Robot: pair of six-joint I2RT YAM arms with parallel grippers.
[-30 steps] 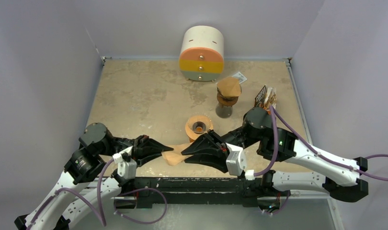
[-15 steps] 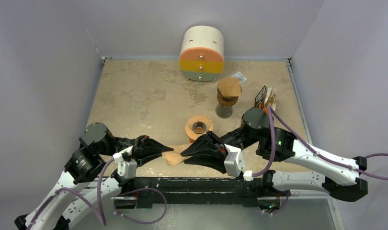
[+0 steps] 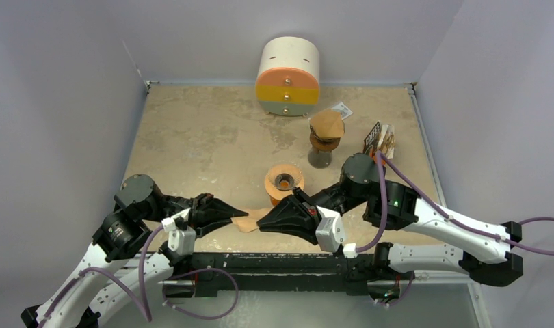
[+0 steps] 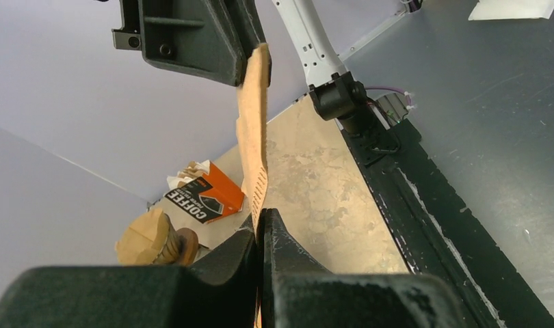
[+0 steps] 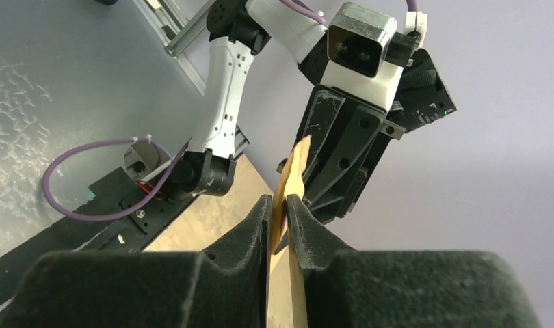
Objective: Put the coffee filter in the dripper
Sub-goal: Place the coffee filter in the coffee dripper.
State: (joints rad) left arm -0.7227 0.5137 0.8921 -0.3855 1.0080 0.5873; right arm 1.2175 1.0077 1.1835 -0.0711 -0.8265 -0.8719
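Observation:
A tan paper coffee filter (image 3: pixel 250 220) hangs well above the table near the front edge, stretched between my two grippers. My left gripper (image 3: pixel 241 213) is shut on its left edge; the left wrist view shows the filter (image 4: pixel 254 123) standing edge-on out of the closed jaws (image 4: pixel 259 222). My right gripper (image 3: pixel 262 223) meets it from the right. In the right wrist view its fingertips (image 5: pixel 279 201) stand a narrow gap apart, with the filter's edge (image 5: pixel 295 171) bulging between them. The orange dripper (image 3: pixel 284 182) sits on the table just behind the grippers.
A brown cup on a grey stand (image 3: pixel 326 133), with a paper filter on top, stands behind the dripper. An orange coffee filter box (image 3: pixel 379 140) lies to its right. A round drawer unit (image 3: pixel 288 75) stands at the back wall. The black rail (image 3: pixel 288 263) runs along the front edge.
My right gripper has stayed at the filter and its jaws have narrowed around the edge. The left gripper has held still with the filter.

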